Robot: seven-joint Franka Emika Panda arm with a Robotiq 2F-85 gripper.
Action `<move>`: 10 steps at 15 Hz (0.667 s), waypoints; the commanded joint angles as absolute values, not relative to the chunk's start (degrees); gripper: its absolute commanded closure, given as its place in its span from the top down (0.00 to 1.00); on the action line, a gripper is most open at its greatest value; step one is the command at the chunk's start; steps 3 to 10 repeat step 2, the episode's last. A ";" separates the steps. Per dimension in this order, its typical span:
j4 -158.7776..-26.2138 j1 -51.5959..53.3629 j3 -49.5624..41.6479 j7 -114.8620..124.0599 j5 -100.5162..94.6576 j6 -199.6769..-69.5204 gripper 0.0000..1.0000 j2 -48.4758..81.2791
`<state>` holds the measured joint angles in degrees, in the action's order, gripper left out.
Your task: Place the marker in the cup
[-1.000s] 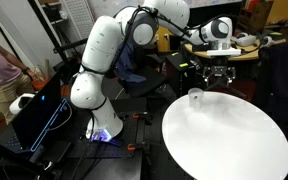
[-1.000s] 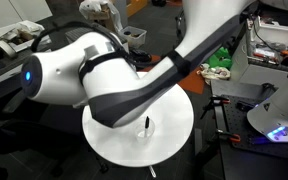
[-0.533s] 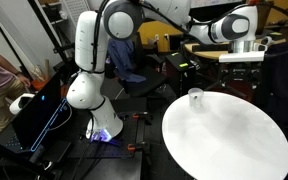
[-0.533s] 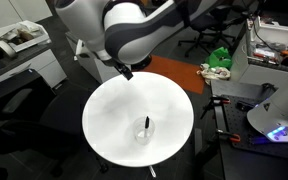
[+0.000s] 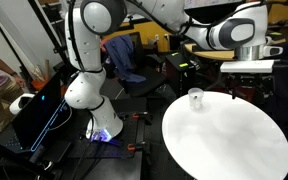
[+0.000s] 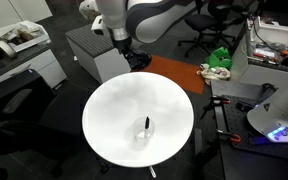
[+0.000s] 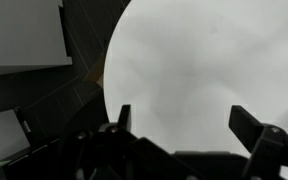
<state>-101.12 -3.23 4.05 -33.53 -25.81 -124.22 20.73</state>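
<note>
My arm (image 5: 89,50) arches high, with the wrist out past the bench (image 6: 104,120) rim at about 12 o'clock in an exterior view. In the wrist view the tool (image 7: 182,115) looks down on the white top, fingers spread wide with nothing between them. One cup (image 6: 146,135), one marker (image 6: 147,123). The marker stands inside the cup, toward 6 o'clock from the bench centre and well apart from the tool.

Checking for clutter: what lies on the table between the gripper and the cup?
Nothing; in an exterior view, only bare white table lies between the gripper and the cup.
</note>
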 commanded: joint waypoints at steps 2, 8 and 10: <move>-101.22 -2.04 2.99 -33.82 -25.31 -124.22 1.00 20.61; -101.22 -2.04 2.99 -33.82 -25.31 -124.22 1.00 20.61; -101.22 -2.04 2.99 -33.82 -25.31 -124.22 1.00 20.61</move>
